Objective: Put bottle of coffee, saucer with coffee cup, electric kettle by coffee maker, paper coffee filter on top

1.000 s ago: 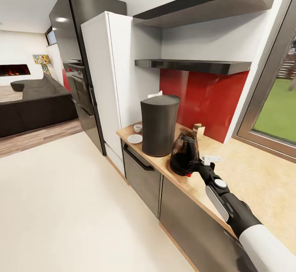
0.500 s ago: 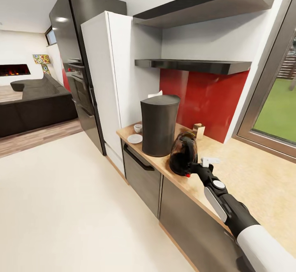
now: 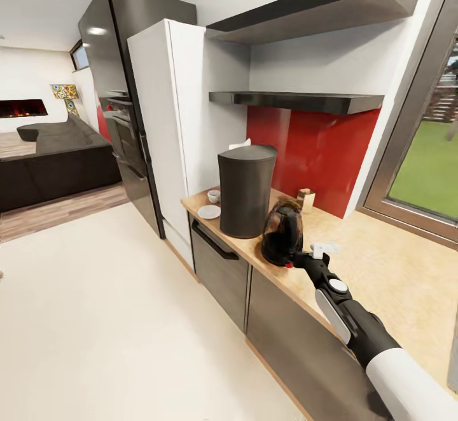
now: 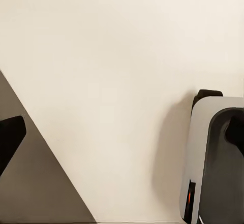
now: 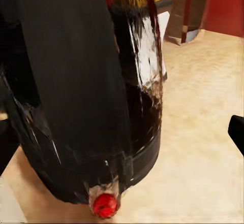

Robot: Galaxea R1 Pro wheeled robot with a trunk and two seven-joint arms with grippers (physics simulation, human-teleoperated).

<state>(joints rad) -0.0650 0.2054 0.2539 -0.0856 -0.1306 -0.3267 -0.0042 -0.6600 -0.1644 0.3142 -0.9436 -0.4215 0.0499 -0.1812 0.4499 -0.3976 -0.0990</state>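
The electric kettle (image 3: 282, 241) stands upright on the countertop (image 3: 381, 281), near the front edge, just beside the coffee maker (image 3: 246, 191) on the side toward the window. Its glass body is dark, with a small red button (image 5: 105, 204) low at the base, plainly seen in the right wrist view. The right gripper (image 3: 303, 259) sits at the kettle's base on the handle side; its fingers are spread, but whether they are pressed onto anything cannot be told (the right wrist view shows both dark fingertips, wide apart at its left and right edges).

A paper coffee filter (image 3: 240, 145) pokes up behind the top rim of the coffee maker. On the far side of the coffee maker lie the saucer (image 3: 208, 212) and, just beyond it and apart from it, the coffee cup (image 3: 214, 196). The bottle of coffee (image 3: 306, 200) stands by the red backsplash (image 3: 318, 147), behind the kettle. The kitchen shelf (image 3: 299, 100) hangs above it.

The left wrist view shows pale floor (image 4: 112, 82) and part of the robot's grey base (image 4: 213, 158); the left gripper's state cannot be told.
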